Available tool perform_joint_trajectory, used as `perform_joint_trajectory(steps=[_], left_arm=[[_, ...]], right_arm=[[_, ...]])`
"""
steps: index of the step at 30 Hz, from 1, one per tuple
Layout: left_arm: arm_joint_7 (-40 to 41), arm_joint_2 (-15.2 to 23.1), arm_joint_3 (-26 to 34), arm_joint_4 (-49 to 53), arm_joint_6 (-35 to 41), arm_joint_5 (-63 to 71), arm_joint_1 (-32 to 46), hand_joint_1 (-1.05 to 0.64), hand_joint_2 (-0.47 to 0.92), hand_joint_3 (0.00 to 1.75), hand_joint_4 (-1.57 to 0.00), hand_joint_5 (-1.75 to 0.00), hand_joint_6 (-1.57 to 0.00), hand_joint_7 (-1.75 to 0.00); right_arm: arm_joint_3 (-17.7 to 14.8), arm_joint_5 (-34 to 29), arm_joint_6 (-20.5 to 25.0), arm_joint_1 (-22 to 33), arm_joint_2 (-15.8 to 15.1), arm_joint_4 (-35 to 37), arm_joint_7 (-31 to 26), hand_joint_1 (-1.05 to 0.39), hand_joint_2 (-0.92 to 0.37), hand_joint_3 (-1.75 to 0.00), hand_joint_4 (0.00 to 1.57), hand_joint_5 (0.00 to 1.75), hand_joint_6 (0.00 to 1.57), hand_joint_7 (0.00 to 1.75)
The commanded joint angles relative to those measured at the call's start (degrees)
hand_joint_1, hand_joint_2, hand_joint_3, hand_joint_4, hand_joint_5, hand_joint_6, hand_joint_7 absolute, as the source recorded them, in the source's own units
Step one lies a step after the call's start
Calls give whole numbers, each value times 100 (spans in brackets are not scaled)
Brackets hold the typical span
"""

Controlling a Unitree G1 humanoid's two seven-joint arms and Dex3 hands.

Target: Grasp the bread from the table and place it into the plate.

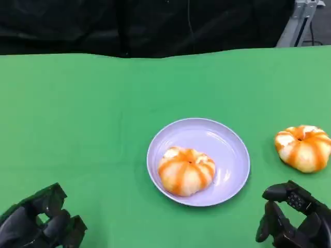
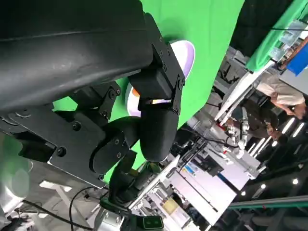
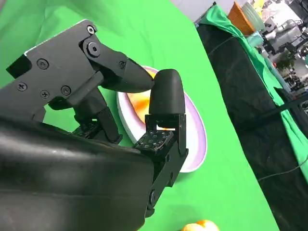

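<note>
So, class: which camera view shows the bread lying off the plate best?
The head view: the loose bread lies whole on the cloth, right of the plate. The right wrist view catches only a sliver at the frame's edge. In the left wrist view I cannot pick it out.

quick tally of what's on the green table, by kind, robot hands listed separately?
Bread: 2, one in the plate, one on the cloth to the plate's right
Plate: 1, lavender
Robot hands: 2, left hand, right hand, both holding nothing
Total: 3 things on the table, plus 2 hands
</note>
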Motion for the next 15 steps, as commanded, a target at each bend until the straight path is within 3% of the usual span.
perform_joint_trajectory(steps=[1,15], left_arm=[[-76,-20,43,-63,-137,119,45,-16,54,116,-89,-175,-88,-151],[-97,-85,43,-117,-143,184,62,-16,54,118,-89,-175,-89,-148]], right_arm=[[-18,58,-18,63,-49,-91,26,-17,-52,-110,84,175,78,147],[-40,72,33,51,-60,-113,2,-16,-52,-110,85,175,79,145]])
